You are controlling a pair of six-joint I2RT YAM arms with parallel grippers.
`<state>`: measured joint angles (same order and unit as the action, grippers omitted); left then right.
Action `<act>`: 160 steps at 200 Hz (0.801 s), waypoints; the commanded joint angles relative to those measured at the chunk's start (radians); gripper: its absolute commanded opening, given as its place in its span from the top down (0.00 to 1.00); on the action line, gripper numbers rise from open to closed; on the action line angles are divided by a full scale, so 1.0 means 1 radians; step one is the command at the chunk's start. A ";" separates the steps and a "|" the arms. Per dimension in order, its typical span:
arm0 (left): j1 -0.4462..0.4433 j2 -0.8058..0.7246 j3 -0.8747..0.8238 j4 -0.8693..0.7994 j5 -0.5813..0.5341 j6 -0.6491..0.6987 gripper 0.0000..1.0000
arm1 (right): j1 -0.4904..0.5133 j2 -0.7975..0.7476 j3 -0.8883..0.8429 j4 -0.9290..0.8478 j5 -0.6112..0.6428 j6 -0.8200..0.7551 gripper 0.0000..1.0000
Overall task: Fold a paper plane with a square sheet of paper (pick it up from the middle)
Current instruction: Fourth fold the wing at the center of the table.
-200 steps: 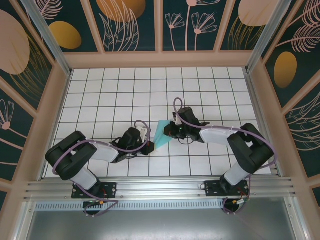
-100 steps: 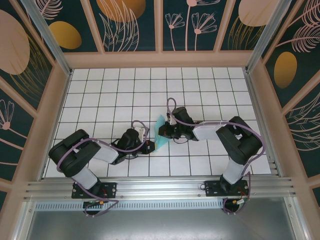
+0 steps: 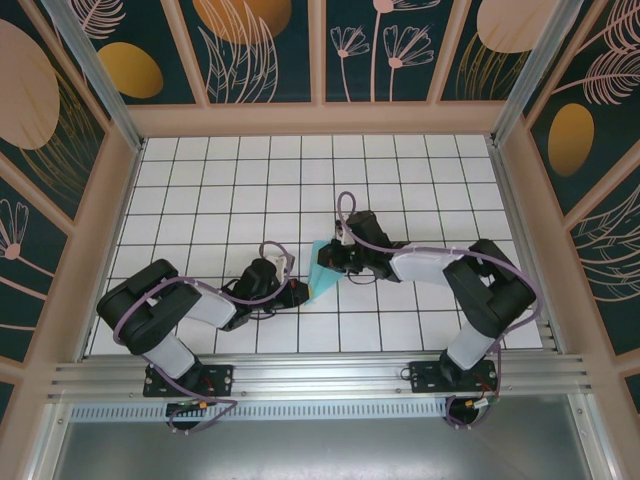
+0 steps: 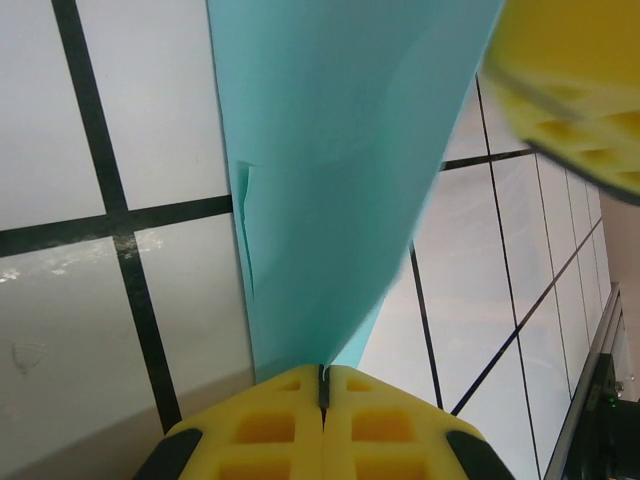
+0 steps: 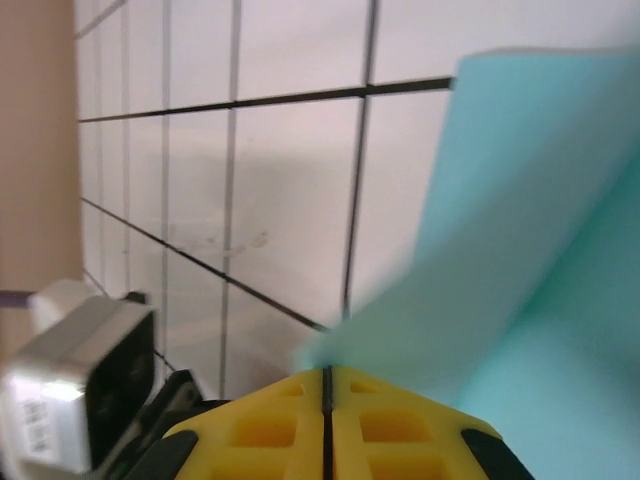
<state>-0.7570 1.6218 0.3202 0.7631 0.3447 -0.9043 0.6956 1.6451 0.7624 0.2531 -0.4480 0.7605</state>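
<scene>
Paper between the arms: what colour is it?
The paper is turquoise-blue, clearest in left wrist view.

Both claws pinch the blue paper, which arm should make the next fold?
Probably right: the right claw grips the turquoise paper at its wider far end, while the left claw pins the narrow near tip as an anchor.

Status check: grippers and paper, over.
Left gripper shut on the paper sheet. Right gripper nearly shut at its other end. Sheet folded to a wedge. No obstruction seen.
</scene>
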 commanded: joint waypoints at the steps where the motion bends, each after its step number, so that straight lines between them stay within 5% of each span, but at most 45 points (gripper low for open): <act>1: 0.002 0.033 0.011 -0.077 0.053 -0.031 1.00 | 0.006 -0.030 -0.017 0.028 -0.054 -0.033 0.89; 160: 0.022 0.083 -0.005 -0.025 0.061 -0.185 1.00 | 0.008 0.153 0.091 0.010 -0.085 -0.049 0.90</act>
<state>-0.7277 1.6634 0.3191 0.8234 0.3897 -1.0679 0.7048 1.7634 0.8177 0.2546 -0.5182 0.7307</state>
